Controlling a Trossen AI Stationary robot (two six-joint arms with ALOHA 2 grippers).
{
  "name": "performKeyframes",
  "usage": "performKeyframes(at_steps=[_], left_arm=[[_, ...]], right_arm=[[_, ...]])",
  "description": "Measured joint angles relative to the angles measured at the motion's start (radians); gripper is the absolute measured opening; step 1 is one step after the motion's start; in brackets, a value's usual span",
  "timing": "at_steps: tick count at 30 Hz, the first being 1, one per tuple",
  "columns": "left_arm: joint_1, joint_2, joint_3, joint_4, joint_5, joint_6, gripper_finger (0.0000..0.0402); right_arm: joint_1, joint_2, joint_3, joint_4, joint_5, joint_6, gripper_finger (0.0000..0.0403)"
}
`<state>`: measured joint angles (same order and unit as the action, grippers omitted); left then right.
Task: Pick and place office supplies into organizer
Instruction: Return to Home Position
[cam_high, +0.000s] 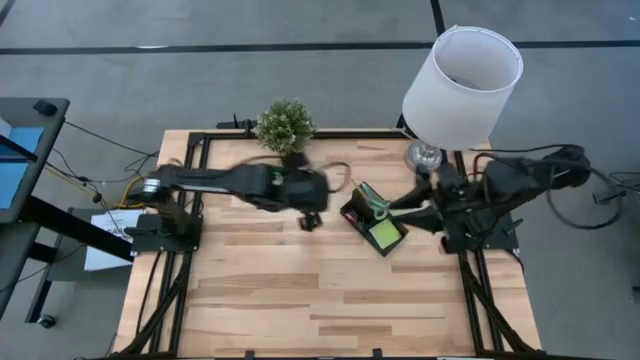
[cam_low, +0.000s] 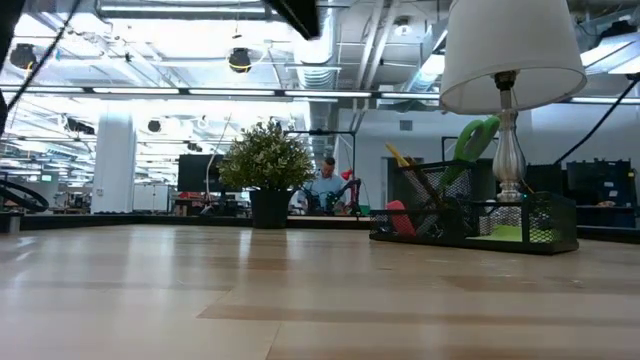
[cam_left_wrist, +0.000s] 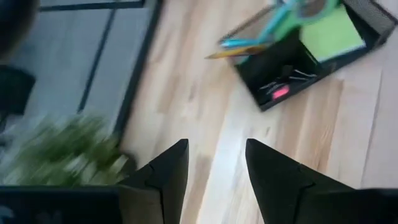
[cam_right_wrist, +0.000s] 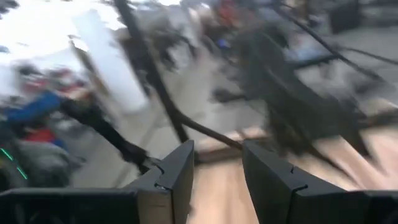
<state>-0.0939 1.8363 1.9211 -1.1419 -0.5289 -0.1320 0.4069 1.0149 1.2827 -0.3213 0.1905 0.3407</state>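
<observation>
On the left side of the table (cam_high: 300, 300), the left arm reaches inward from its base, and its left gripper (cam_left_wrist: 216, 146) hangs above bare wood between the plant (cam_high: 285, 125) and the organizer (cam_high: 356, 214). Its fingers are spread and hold nothing.

Right of centre, the organizer sits at an angle near the lamp (cam_high: 462, 85). The scissors (cam_low: 475, 135) and a pencil (cam_left_wrist: 233, 53) stand in its raised back section. The sticky-note pad (cam_left_wrist: 333, 34) lies flat in one compartment. The eraser (cam_left_wrist: 280, 93) and what look like binder clips (cam_left_wrist: 289, 71) lie in the compartment beside it.

On the right, the other arm reaches inward toward the organizer. The right gripper (cam_right_wrist: 217, 144) has its fingers parted and holds nothing.

I see no loose supplies on the wood, so the sorting looks finished. Judging from this, all that remains is for the arms to reach their rest poses.

No brand, label or writing can be read anywhere.
</observation>
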Motion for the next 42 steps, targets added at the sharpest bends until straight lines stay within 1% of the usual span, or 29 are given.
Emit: performKeyframes(at_steps=[2,4,6,8,9,11,13,14,16,18,19,20,22,24,25,27,29,34,36,40,42], left_arm=[[-0.018,-0.082,0.000,-0.083,-0.041,-0.079,0.0154],[-0.042,-0.165,-0.001,-0.164,-0.083,-0.149,0.0154],[-0.077,-0.253,-0.004,-0.249,-0.131,-0.218,0.0154],[-0.126,-0.348,-0.047,-0.294,-0.183,-0.297,0.0154],[-0.154,-0.397,-0.087,-0.307,-0.207,-0.346,0.0154],[-0.218,-0.504,-0.198,-0.309,-0.258,-0.446,0.0154],[-0.295,-0.626,-0.337,-0.294,-0.303,-0.569,0.0154],[-0.336,-0.693,-0.414,-0.277,-0.322,-0.638,0.0154],[-0.417,-0.828,-0.575,-0.202,-0.345,-0.792,0.0154],[-0.489,-0.957,-0.743,-0.069,-0.366,-0.915,0.0154],[-0.523,-1.015,-0.830,0.018,-0.382,-0.952,0.0154],[-0.554,-1.070,-0.913,0.112,-0.408,-0.966,0.0154],[-0.609,-1.162,-1.071,0.293,-0.475,-0.948,0.0154],[-0.649,-1.237,-1.199,0.417,-0.556,-0.899,0.0154],[-0.662,-1.274,-1.252,0.451,-0.599,-0.888,0.0154],[-0.680,-1.346,-1.328,0.461,-0.678,-0.898,0.0154],[-0.690,-1.422,-1.378,0.422,-0.725,-0.943,0.0154],[-0.696,-1.618,-1.428,0.251,-0.744,-1.059,0.0154],[-0.696,-1.686,-1.444,0.215,-0.774,-1.073,0.0154],[-0.696,-1.807,-1.508,0.206,-0.872,-1.065,0.0154],[-0.696,-1.837,-1.555,0.214,-0.924,-1.090,0.0154]], right_arm=[[0.042,-0.039,0.000,-0.106,0.094,0.023,0.0129],[0.078,-0.062,0.000,-0.217,0.220,0.091,0.0129],[0.114,-0.073,-0.001,-0.321,0.328,0.099,0.0129],[0.141,-0.075,-0.004,-0.374,0.384,0.041,0.0129],[0.148,-0.075,-0.014,-0.367,0.389,0.012,0.0129],[0.150,-0.090,-0.057,-0.318,0.368,-0.036,0.0129],[0.149,-0.123,-0.131,-0.222,0.310,-0.086,0.0129],[0.146,-0.148,-0.179,-0.144,0.267,-0.111,0.0129],[0.130,-0.206,-0.290,0.044,0.148,-0.165,0.0129],[0.105,-0.248,-0.414,0.285,0.021,-0.235,0.0129],[0.091,-0.264,-0.480,0.389,-0.019,-0.266,0.0129],[0.079,-0.278,-0.542,0.469,-0.048,-0.285,0.0129],[0.056,-0.309,-0.658,0.561,-0.060,-0.275,0.0129],[0.021,-0.350,-0.747,0.621,-0.054,-0.223,0.0129],[0.002,-0.372,-0.780,0.644,-0.054,-0.190,0.0129],[-0.034,-0.423,-0.841,0.644,-0.054,-0.143,0.0129],[-0.063,-0.481,-0.889,0.634,-0.058,-0.132,0.0129],[-0.105,-0.684,-1.001,0.633,-0.059,-0.138,0.0129],[-0.112,-0.760,-1.054,0.639,-0.059,-0.139,0.0129],[-0.123,-0.897,-1.165,0.647,-0.058,-0.138,0.0129],[-0.123,-0.957,-1.220,0.664,-0.058,-0.135,0.0129]])
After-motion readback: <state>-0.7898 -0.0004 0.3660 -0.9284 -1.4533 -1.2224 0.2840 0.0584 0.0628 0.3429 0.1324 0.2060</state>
